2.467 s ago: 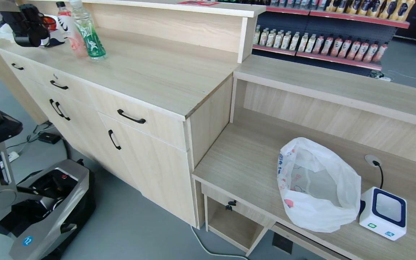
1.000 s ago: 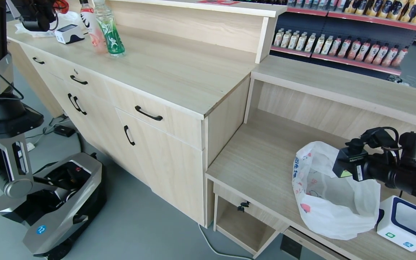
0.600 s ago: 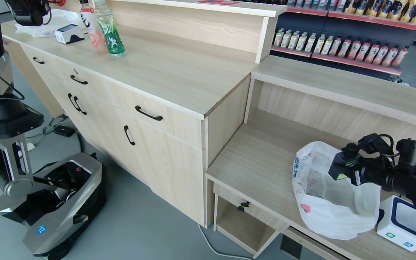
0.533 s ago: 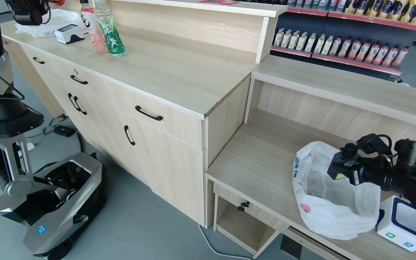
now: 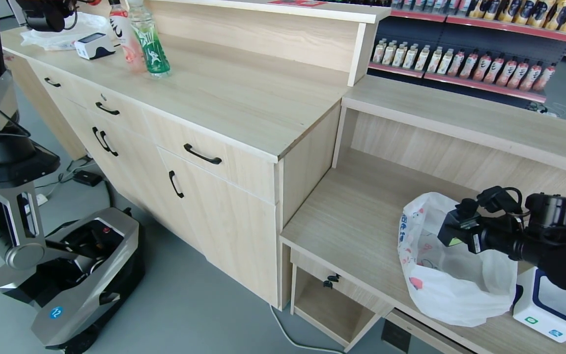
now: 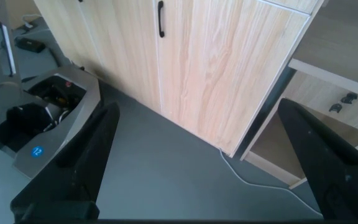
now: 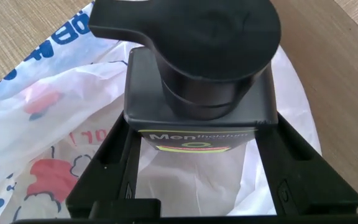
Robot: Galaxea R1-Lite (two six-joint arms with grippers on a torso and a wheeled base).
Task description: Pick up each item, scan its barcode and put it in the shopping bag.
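Right jaws, dark bottle (image 5: 452, 232) between them, now farther over shopping bag (image 5: 440, 295)

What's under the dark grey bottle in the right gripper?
The open white plastic shopping bag, lying on the wooden desk. The bottle hides much of the bag's inside.

We are seeing bright, even light across the wooden counter (image 5: 243, 108); beneath the right claw (image 7: 197, 134) the white bag (image 7: 48, 118) is glaring faintly, the held bottle (image 7: 197, 81) is catching a dull sheen, and straight edges far from it are bowing
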